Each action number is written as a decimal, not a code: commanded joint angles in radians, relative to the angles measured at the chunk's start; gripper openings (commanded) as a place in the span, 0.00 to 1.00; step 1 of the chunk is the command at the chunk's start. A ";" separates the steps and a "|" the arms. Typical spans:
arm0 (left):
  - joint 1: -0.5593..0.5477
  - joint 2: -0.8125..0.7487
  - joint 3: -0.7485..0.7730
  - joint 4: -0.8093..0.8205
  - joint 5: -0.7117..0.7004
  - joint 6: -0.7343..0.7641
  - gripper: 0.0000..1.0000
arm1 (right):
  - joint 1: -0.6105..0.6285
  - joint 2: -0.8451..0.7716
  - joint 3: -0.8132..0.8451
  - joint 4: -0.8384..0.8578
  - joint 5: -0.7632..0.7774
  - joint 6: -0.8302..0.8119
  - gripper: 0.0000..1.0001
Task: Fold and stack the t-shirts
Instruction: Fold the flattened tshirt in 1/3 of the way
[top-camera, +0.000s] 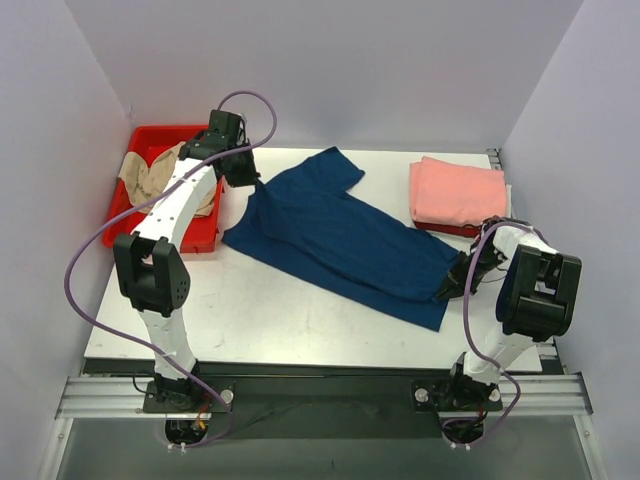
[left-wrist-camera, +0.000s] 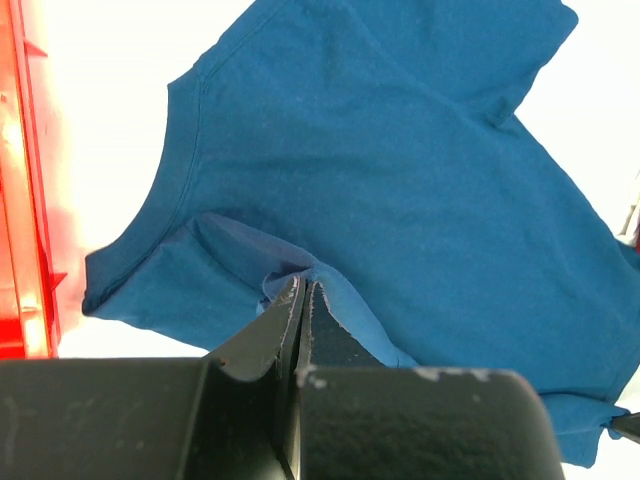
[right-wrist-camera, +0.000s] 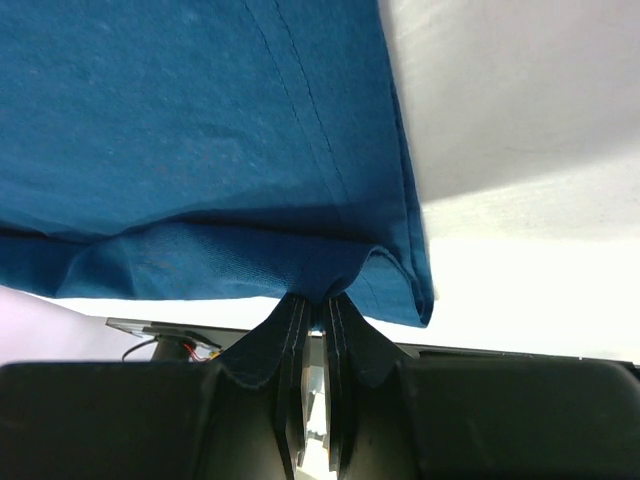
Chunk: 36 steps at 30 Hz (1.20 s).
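Note:
A navy blue t-shirt lies spread diagonally across the white table, plain side up. My left gripper is shut on its shoulder edge at the far left; the left wrist view shows the cloth pinched at the fingertips. My right gripper is shut on the hem at the near right, where the blue fabric bunches between the fingers. A folded salmon-pink t-shirt rests at the far right on a red one. A beige t-shirt lies crumpled in the red bin.
A red plastic bin stands at the far left of the table, its wall beside my left arm and showing as a red edge in the left wrist view. White walls enclose the table on three sides.

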 joint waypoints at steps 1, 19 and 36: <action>0.004 0.010 0.066 0.027 -0.016 -0.007 0.00 | -0.008 0.010 0.027 -0.031 -0.016 0.002 0.00; 0.021 0.003 0.064 0.020 -0.016 -0.003 0.00 | -0.035 -0.029 -0.007 -0.031 -0.029 -0.002 0.00; 0.022 0.104 0.153 0.024 0.009 -0.015 0.00 | -0.046 0.034 0.053 -0.031 -0.029 0.005 0.00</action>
